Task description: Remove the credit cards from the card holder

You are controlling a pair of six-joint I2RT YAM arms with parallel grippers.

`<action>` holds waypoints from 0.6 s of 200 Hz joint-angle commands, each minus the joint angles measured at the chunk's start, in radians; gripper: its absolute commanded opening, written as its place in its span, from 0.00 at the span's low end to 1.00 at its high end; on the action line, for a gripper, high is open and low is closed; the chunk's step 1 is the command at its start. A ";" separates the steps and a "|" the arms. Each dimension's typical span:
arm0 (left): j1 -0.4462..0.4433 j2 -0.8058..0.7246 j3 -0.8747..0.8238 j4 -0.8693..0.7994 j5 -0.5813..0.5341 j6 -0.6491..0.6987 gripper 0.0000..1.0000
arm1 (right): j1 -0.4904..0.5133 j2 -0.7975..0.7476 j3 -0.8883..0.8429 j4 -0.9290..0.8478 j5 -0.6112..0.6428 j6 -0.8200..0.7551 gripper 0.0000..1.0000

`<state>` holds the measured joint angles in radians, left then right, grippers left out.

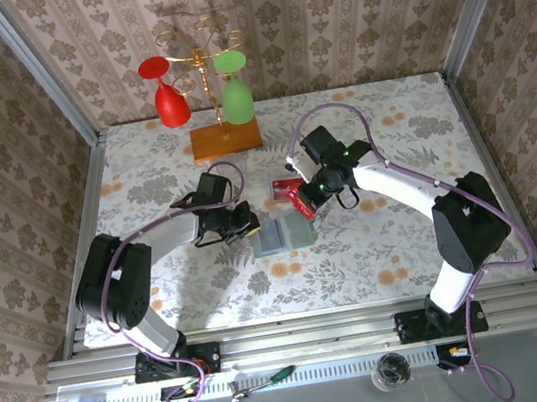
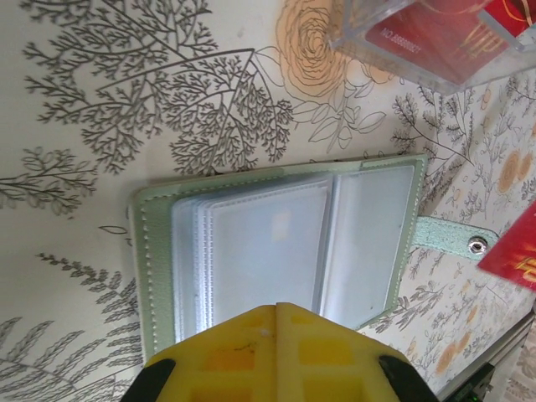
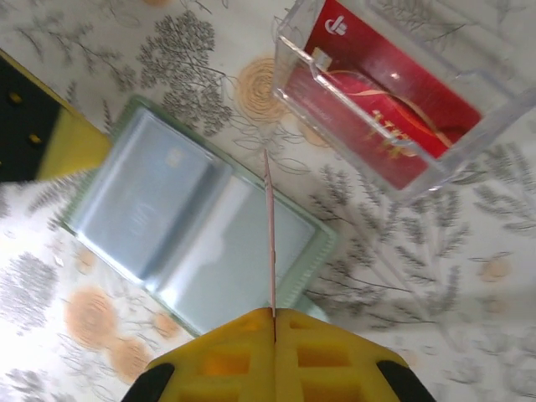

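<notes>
Card holder open flat; one red card out, pinched edge-on.

The card holder lies spread open on the floral counter, frosted blue-grey sleeves up, framed by a stitched pale green border. Its snap tab is stretched out flat to one side. A red card stands on edge above the open sleeves, clamped between the closed fingers of the right hand. Other red cards lie in the clear box just beside the holder.
</notes>
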<state>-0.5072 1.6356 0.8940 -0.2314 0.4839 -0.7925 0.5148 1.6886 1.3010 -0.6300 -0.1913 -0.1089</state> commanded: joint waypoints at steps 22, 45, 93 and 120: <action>0.016 -0.037 -0.023 0.000 -0.018 -0.011 0.04 | 0.006 0.052 0.126 -0.169 0.117 -0.524 0.00; 0.019 -0.039 -0.028 0.002 -0.022 -0.014 0.04 | 0.019 0.078 0.172 -0.190 0.147 -0.673 0.00; 0.022 -0.040 -0.034 0.005 -0.029 -0.022 0.04 | 0.014 0.223 0.386 -0.300 0.134 -0.809 0.00; 0.026 -0.046 -0.039 0.004 -0.030 -0.026 0.04 | 0.008 0.305 0.507 -0.364 0.122 -0.845 0.00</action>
<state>-0.4934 1.6207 0.8696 -0.2314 0.4694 -0.7967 0.5282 1.9308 1.7134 -0.8860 -0.0700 -0.8631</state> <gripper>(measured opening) 0.050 0.044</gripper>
